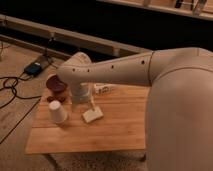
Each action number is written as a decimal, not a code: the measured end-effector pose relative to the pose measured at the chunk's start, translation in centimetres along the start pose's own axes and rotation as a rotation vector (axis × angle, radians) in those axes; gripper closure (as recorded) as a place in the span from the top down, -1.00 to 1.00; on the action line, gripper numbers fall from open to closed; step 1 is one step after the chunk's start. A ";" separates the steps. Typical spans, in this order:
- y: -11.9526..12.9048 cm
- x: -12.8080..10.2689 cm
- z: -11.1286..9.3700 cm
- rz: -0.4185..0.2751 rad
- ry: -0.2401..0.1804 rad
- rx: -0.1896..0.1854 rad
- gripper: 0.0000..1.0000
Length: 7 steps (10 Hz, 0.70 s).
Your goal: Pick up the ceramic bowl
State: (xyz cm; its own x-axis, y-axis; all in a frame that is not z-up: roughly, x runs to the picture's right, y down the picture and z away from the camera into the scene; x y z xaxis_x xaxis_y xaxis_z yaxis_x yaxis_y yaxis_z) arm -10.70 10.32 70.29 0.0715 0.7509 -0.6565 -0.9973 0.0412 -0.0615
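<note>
The ceramic bowl, dark red-brown and glossy, is at the far left corner of the wooden table. My arm reaches in from the right, and its wrist hangs just right of the bowl. The gripper points down beside the bowl, close to its right rim; I cannot tell whether it touches the bowl. The arm hides part of the bowl's right side. A white tapered cup stands upside down in front of the bowl.
A pale rectangular block lies on the table just right of the cup. A small white object sits behind the arm. Cables and a dark box lie on the floor to the left. A dark wall runs behind the table.
</note>
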 end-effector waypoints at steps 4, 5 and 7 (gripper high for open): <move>1.5 -3.7 2.2 -0.056 -0.028 0.016 0.30; 2.2 -5.5 2.7 -0.079 -0.046 0.021 0.30; 3.6 -9.1 3.6 -0.125 -0.075 0.041 0.30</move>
State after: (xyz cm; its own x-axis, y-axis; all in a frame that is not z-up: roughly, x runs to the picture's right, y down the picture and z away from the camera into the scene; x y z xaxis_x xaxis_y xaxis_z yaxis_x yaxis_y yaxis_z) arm -15.00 6.03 78.77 0.1950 0.7854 -0.5874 -0.9807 0.1632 -0.1073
